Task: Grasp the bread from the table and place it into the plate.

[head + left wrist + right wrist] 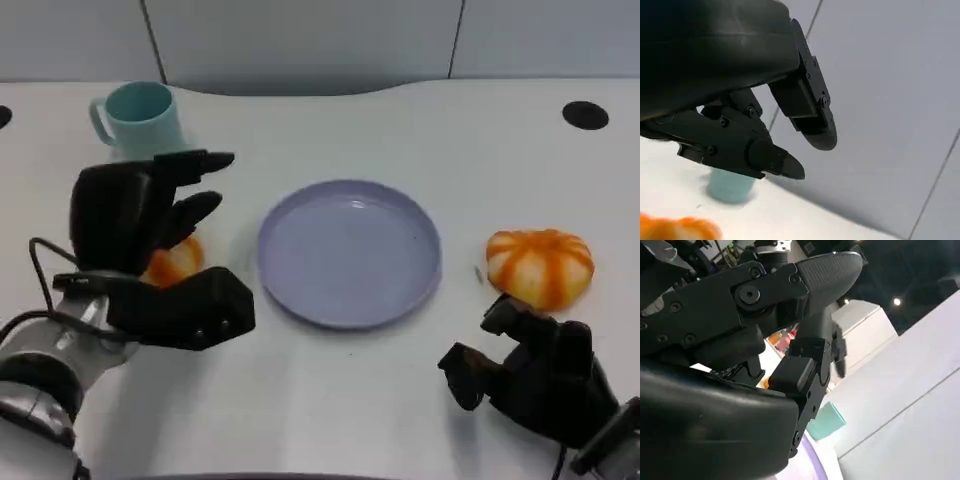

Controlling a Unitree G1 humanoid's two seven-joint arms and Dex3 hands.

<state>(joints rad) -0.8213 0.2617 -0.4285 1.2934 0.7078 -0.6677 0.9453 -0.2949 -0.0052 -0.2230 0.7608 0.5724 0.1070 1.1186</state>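
Note:
Two orange-and-white striped bread buns lie on the white table. One bun (540,265) sits right of the lavender plate (300,300), which has nothing in it. The other bun (177,260) lies left of the plate, partly hidden by my left hand (150,250). That hand hovers over it with fingers spread above and thumb below, gripping nothing. In the left wrist view the bun (680,229) lies apart from the fingers (810,120). My right hand (530,375) hovers just in front of the right bun, fingers loosely apart and holding nothing.
A teal mug (140,118) stands behind the left hand, also seen as the mug (730,185) and the mug (826,422). A black round hole (585,115) marks the table's far right. A grey wall panel runs behind the table.

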